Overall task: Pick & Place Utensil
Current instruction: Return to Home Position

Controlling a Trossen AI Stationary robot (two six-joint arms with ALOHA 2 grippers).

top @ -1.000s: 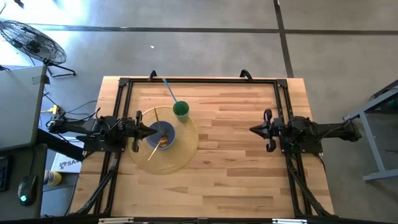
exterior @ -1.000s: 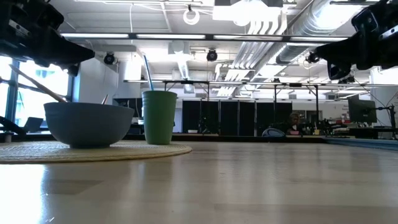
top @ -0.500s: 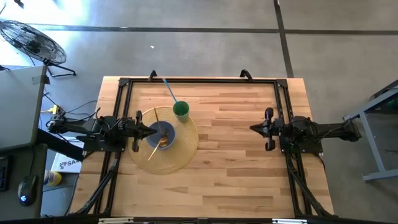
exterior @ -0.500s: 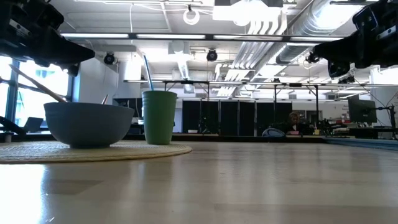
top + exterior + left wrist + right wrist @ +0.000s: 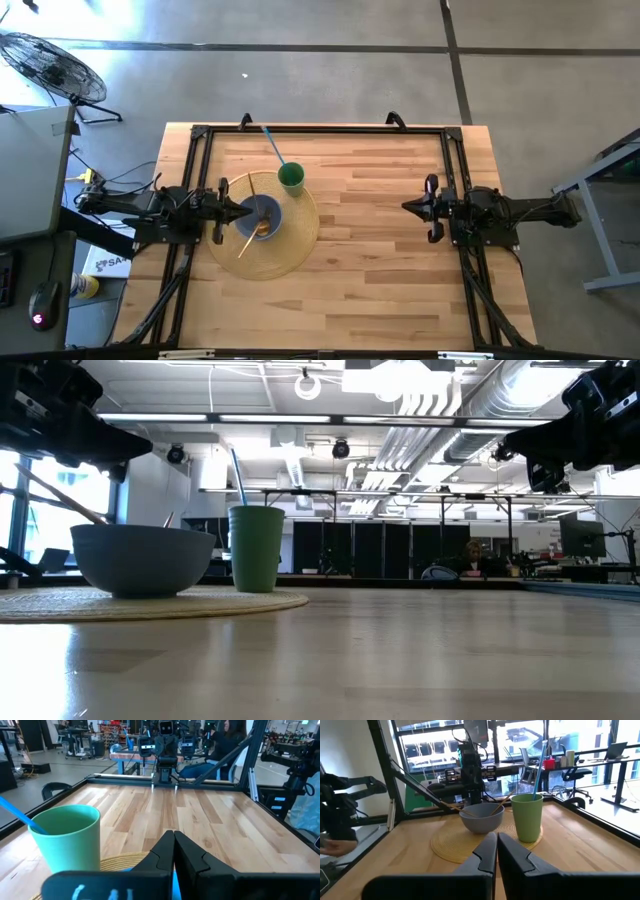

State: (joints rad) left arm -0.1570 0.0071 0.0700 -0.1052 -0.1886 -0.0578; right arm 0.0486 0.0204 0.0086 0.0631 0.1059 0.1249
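Note:
A grey-blue bowl (image 5: 263,216) stands on a round woven mat (image 5: 290,245) at the table's left. Two wooden utensils (image 5: 240,250) lean in the bowl, their upper ends over its rim. A green cup (image 5: 291,178) stands on the mat's far edge, and a long blue utensil (image 5: 271,142) leans in it. My left gripper (image 5: 249,211) hovers shut, level, above the bowl's left side, touching nothing. My right gripper (image 5: 404,208) hovers shut, level, at the table's right, far from the mat. The right wrist view shows the bowl (image 5: 481,817) and cup (image 5: 527,817) ahead of it.
A black frame (image 5: 320,129) runs around the wooden tabletop (image 5: 370,260). Bare wood lies between the mat and my right gripper. Off the table stand a fan (image 5: 50,65) at the far left and desks. A person (image 5: 225,740) sits in the room beyond the table's right side.

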